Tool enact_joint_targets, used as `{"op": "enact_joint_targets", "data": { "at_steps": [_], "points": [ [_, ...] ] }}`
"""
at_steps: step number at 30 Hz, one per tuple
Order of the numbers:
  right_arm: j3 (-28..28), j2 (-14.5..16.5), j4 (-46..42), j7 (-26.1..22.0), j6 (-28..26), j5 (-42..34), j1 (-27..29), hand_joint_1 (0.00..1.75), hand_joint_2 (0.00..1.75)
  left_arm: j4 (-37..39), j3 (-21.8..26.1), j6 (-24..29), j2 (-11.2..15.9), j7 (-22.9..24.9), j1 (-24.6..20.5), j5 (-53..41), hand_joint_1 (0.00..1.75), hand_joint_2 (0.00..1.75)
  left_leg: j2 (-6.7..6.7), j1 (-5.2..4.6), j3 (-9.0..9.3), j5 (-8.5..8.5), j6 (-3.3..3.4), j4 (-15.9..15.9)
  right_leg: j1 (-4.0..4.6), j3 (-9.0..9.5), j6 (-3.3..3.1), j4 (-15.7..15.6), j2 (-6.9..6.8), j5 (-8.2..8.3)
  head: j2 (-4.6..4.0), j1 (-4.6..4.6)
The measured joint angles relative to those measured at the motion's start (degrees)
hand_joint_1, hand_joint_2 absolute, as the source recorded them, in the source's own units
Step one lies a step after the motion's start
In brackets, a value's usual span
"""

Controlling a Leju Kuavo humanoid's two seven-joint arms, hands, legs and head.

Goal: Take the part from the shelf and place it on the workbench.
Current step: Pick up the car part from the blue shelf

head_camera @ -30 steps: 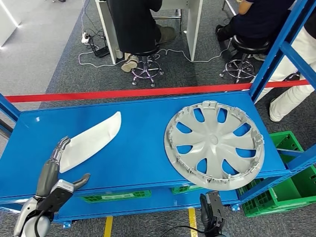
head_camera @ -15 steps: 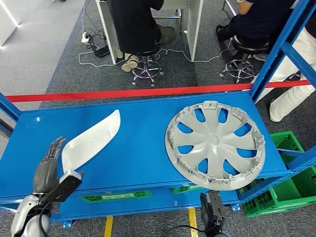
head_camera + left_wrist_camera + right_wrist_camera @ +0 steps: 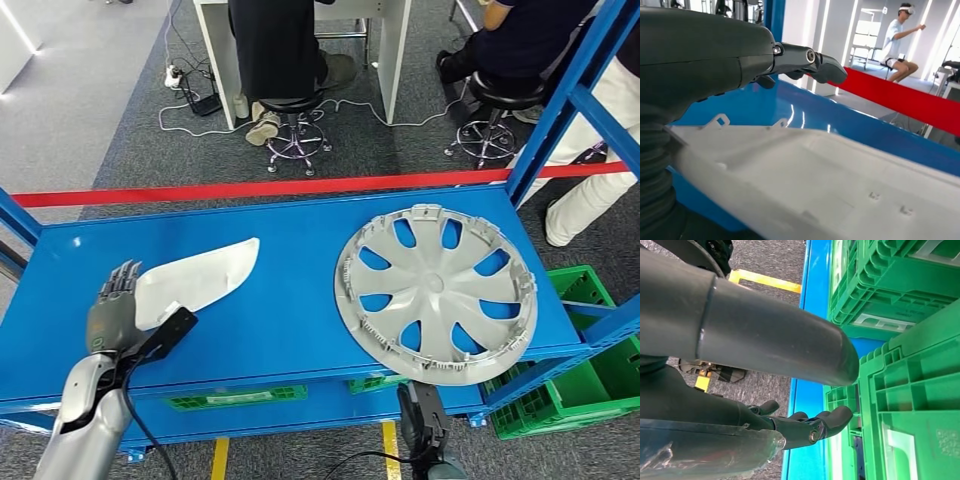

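While two people are seated on stools beyond a red barrier tape (image 3: 302, 186), a white trim part (image 3: 198, 282) is seen lying flat on the blue shelf (image 3: 294, 290), its narrow tip pointed toward a grey wheel cover (image 3: 435, 292) that rests well apart at the shelf's other end, overhanging the front edge. The near end of the part is met by the left hand (image 3: 115, 310), whose fingers (image 3: 119, 280) are laid along the outer edge while the thumb (image 3: 167, 330) is spread under or beside the front edge; in the left wrist view the part (image 3: 821, 185) is shown lying between the thumb side and the fingers (image 3: 806, 62), which are extended above it rather than pressed down. A firm grip is not shown, so the hand is judged to be apart and bracketing the part, readied for a pinch at the broad end where leverage is best. The right hand (image 3: 753, 385) is hung low beside green crates (image 3: 904, 365) under the shelf, its fingers loosely extended and nothing held, presumably kept clear of the reach. No workbench is seen; the lift is not yet made.
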Motion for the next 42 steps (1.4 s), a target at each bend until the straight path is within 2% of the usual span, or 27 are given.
{"op": "enact_joint_targets", "data": {
  "at_steps": [10,20,21,22,24,25,26,35,42],
  "points": [
    [-0.03,0.44,0.19,0.37,0.17,0.78,-0.32,0.0,0.0,7.35,0.91,-0.03,-2.25,-4.25,-4.61,0.22,0.0,1.75,0.0,-0.06,0.0,0.0,0.01,0.0,-0.07,0.01,0.01,0.0,-0.02,0.0,0.0,0.01],
    [-0.04,0.59,0.3,0.58,0.31,1.25,-0.69,0.0,0.0,10.01,0.93,-0.45,-2.74,-11.2,-5.48,3.25,0.03,1.75,0.0,-0.11,0.0,0.03,0.06,0.0,-0.13,0.01,0.02,0.0,-0.02,0.01,0.0,0.0],
    [-0.04,0.6,0.3,0.58,0.31,1.25,-0.69,0.0,0.0,10.09,0.92,-0.46,-2.75,-11.37,-5.47,3.37,0.19,1.75,0.0,-0.11,0.0,0.03,0.06,0.0,-0.13,0.01,0.02,0.0,-0.02,0.01,0.0,0.0],
    [-0.04,0.61,0.3,0.58,0.32,1.25,-0.7,0.0,0.0,10.16,0.9,-0.49,-2.75,-11.48,-5.47,3.44,0.53,1.75,0.0,-0.11,0.0,0.03,0.06,0.0,-0.13,0.01,0.02,0.0,-0.02,0.01,0.0,0.0],
    [-0.05,0.61,0.3,0.58,0.33,1.28,-0.71,0.0,0.0,10.31,0.8,-0.59,-2.75,-11.79,-5.43,3.5,1.36,1.75,0.0,-0.12,-0.01,0.03,0.06,0.0,-0.14,0.01,0.03,0.0,-0.02,0.01,0.0,0.01],
    [-0.05,0.61,0.3,0.58,0.33,1.33,-0.72,0.0,0.0,10.38,0.72,-0.65,-2.75,-12.05,-5.35,3.61,1.64,1.75,0.0,-0.12,-0.01,0.03,0.06,0.0,-0.14,0.01,0.03,0.0,-0.02,0.01,0.0,0.0],
    [-0.05,0.62,0.3,0.58,0.33,1.37,-0.73,0.0,0.0,10.44,0.62,-0.69,-2.75,-12.34,-5.25,3.74,1.73,1.75,0.0,-0.12,-0.01,0.03,0.06,0.0,-0.14,0.0,0.03,0.0,-0.02,0.01,0.0,0.0],
    [-0.04,0.73,0.3,0.65,0.28,1.51,-0.77,0.0,0.0,10.59,-0.34,-0.41,-2.66,-13.02,-4.31,4.12,1.75,1.75,0.0,-0.12,-0.02,0.03,0.07,0.0,-0.14,0.0,0.03,0.0,-0.02,0.01,0.0,0.01],
    [-0.05,0.74,0.3,0.63,-0.01,1.24,-0.77,0.0,0.0,8.79,-0.4,0.97,-2.66,-10.62,-2.94,4.02,1.75,1.75,0.0,-0.12,-0.02,0.02,0.07,0.0,-0.14,-0.01,0.03,-0.01,-0.01,0.01,0.0,0.01]
  ]
}}
